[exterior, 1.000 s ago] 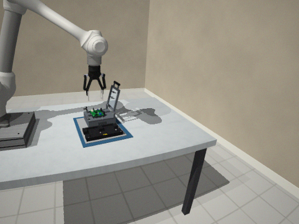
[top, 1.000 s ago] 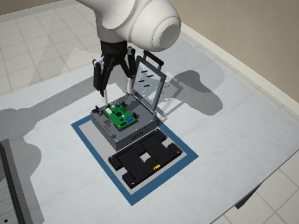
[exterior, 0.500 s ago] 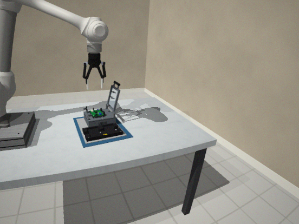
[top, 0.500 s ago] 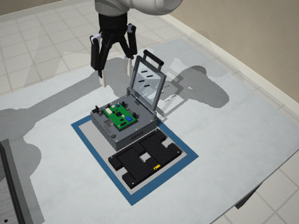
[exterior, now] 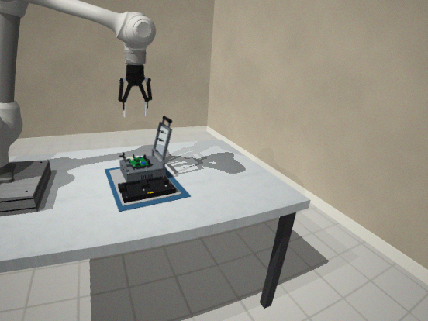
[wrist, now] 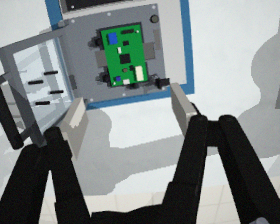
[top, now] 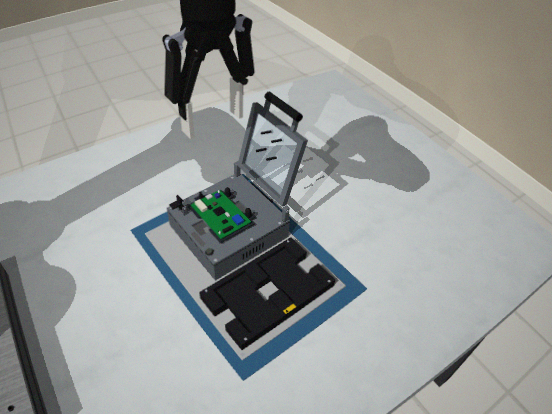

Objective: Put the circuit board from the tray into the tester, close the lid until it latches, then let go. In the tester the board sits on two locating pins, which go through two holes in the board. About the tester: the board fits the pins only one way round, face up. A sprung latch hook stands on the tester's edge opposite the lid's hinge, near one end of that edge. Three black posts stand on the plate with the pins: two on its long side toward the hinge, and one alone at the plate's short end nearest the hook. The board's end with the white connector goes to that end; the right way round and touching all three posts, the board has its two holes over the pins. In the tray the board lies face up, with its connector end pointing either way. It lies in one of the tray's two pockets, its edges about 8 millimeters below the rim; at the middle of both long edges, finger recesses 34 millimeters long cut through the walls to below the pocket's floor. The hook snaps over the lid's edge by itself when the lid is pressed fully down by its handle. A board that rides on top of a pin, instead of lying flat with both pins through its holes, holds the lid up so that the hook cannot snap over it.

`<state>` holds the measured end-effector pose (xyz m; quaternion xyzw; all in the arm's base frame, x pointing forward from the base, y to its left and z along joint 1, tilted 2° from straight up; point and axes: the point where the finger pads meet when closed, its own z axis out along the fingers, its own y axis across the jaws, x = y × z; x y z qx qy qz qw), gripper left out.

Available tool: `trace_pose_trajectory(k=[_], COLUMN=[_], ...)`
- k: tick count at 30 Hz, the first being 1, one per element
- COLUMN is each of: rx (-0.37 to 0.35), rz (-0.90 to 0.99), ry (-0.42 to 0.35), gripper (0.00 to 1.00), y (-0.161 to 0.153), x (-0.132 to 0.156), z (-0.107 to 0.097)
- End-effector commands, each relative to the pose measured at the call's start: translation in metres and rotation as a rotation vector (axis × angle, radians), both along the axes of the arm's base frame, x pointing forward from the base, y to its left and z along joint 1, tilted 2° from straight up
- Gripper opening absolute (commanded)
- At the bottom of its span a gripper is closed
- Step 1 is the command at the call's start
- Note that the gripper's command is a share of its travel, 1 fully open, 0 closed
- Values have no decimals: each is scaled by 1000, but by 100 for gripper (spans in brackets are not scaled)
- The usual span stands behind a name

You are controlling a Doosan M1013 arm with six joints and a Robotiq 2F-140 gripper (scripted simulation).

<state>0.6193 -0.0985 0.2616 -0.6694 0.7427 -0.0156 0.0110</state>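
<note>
Raised lid point(top: 273, 153) point(exterior: 162, 141) point(wrist: 43, 85) blocking hinge side
</note>
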Motion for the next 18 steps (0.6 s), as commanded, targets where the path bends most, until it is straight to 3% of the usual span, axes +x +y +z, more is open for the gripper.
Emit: trace_pose_trajectory(k=[1, 10, 11, 18], rx=[-5, -5, -5, -5], rz=[3, 3, 3, 3], ry=[-2, -2, -2, -2], gripper=[58, 58, 30, 30], y=[0, 0, 0, 0], x=[2, 1, 1, 1], z=[11, 15, 15, 15])
